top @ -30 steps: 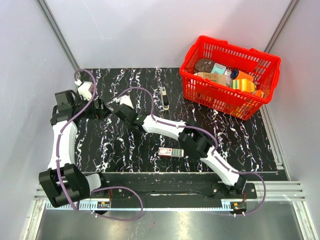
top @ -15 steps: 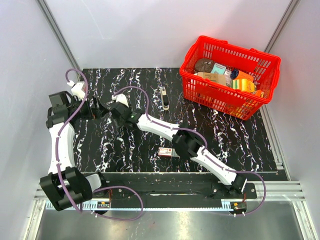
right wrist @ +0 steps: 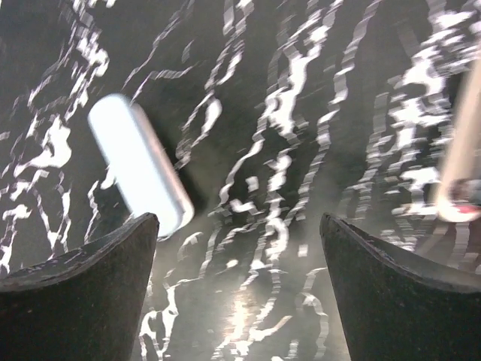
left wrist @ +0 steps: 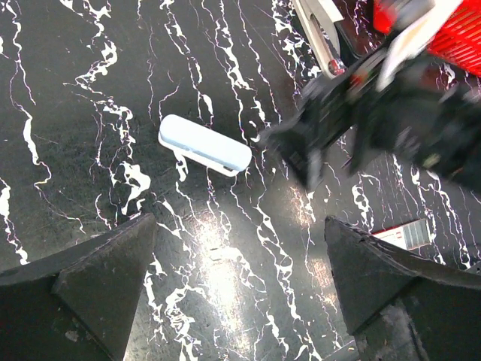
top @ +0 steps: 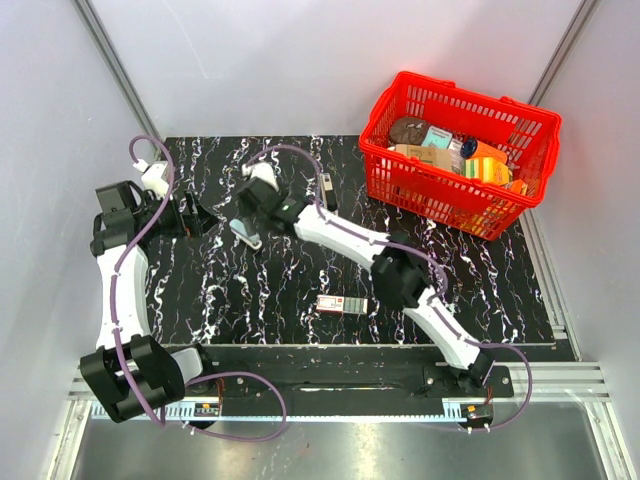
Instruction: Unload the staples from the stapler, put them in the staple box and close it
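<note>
The stapler (top: pixel 246 233) is now lying flat on the black table (top: pixel 200 290), and no gripper is touching it; half a second ago it was not showing there. The right gripper (top: pixel 252 210) is pulling back toward the far side, away from the left gripper (top: pixel 203 218), which is staying almost where it was. Both pairs of jaws are standing wide open and empty, with the stapler lying between the two grippers.

The stapler (left wrist: pixel 204 144) lies flat on the black, white-veined table (left wrist: pixel 83 68).
</note>
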